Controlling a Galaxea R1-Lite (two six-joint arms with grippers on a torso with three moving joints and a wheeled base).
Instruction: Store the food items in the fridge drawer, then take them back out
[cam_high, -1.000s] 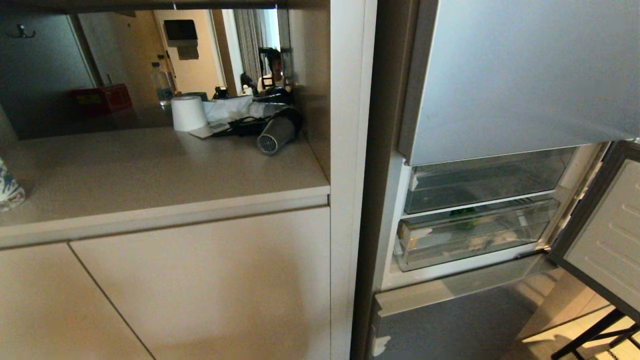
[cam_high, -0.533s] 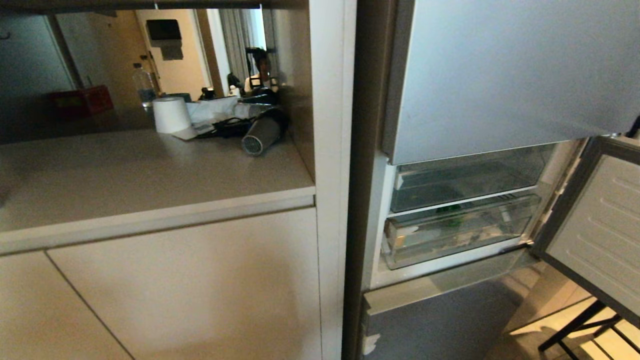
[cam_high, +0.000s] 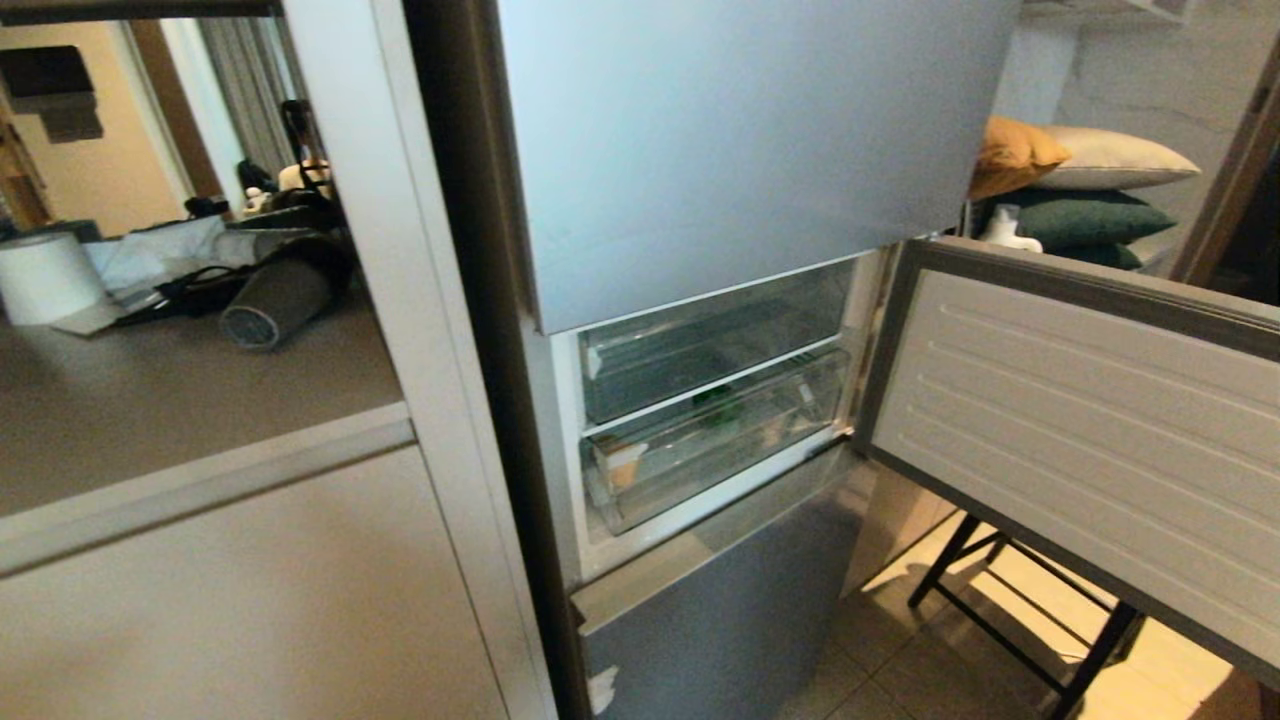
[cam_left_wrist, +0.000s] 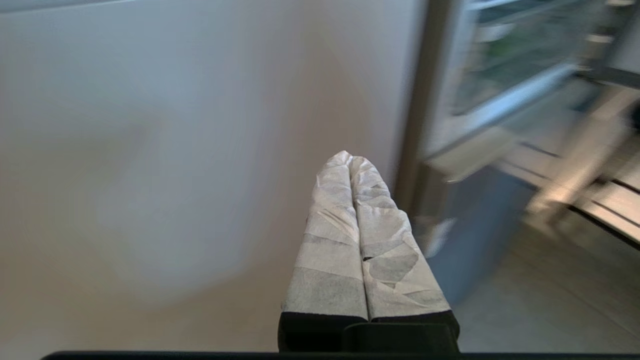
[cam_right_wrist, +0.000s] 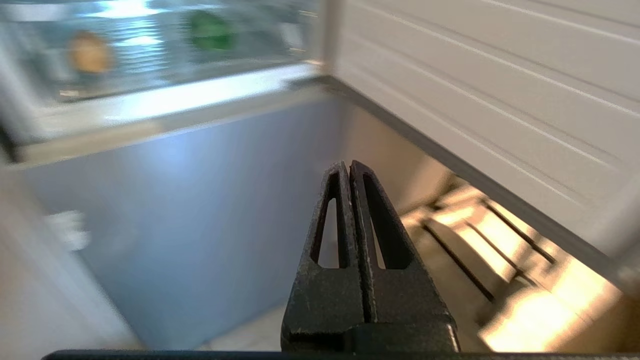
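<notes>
Behind the clear front of the pushed-in fridge drawer (cam_high: 715, 440) sit the green bell pepper (cam_right_wrist: 210, 30) and potato (cam_right_wrist: 89, 51); left gripper (cam_left_wrist: 350, 160) and right gripper (cam_right_wrist: 345, 167) hang low with fingers closed and empty, so reaching in risks clipping the open fridge door (cam_high: 1080, 420).

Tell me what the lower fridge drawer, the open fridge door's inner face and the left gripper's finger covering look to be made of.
Fridge drawer: clear, glossy plastic; a green item shows through its front. Open door's inner face: white, matte moulded plastic, judging by its ribbed lines. Left gripper, shut: fingers wrapped in whitish, creased tape or cloth; which of the two is unclear.
</notes>
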